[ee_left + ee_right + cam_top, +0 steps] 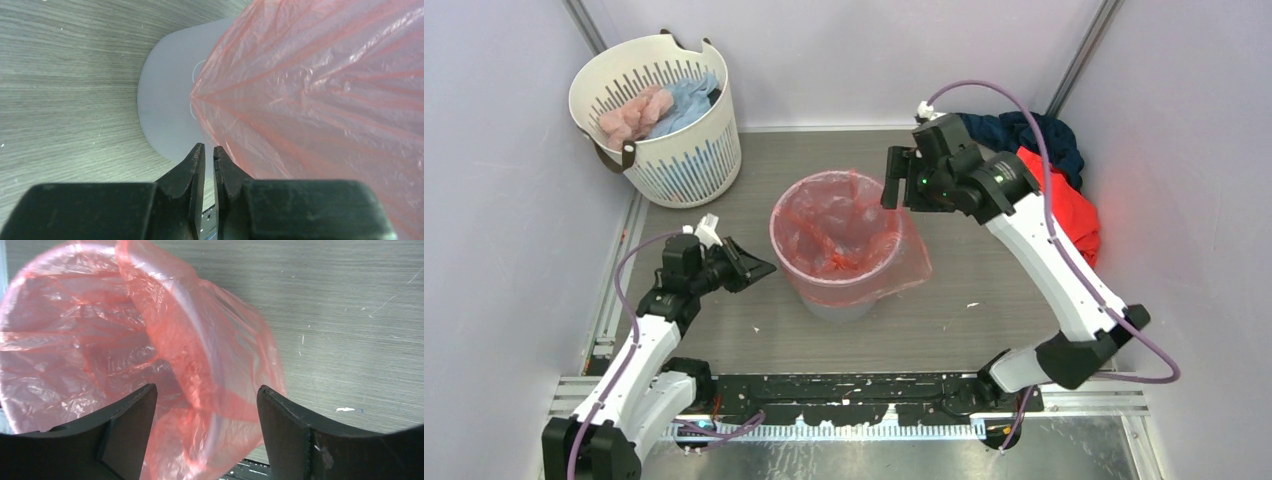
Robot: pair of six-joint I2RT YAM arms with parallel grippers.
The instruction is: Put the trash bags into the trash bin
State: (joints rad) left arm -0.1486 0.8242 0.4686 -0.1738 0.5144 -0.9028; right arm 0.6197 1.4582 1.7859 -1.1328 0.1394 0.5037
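The light grey trash bin (839,308) stands mid-floor. The translucent red-pink trash bag (844,235) lines its inside and is folded over the rim, with a loose flap hanging down the right side. My left gripper (764,268) is low, just left of the bin. In the left wrist view its jaws (209,147) are almost together with nothing between them, facing the bin wall (167,100) and the film (310,90). My right gripper (890,180) hovers over the bin's right rim. Its jaws (205,390) stand wide apart above the bag (75,340), holding nothing.
A white slotted laundry basket (679,160) with pink and blue cloths sits at the back left. Dark blue and red-orange garments (1074,210) lie at the back right behind my right arm. Walls close in on both sides. A metal rail (854,400) runs along the front.
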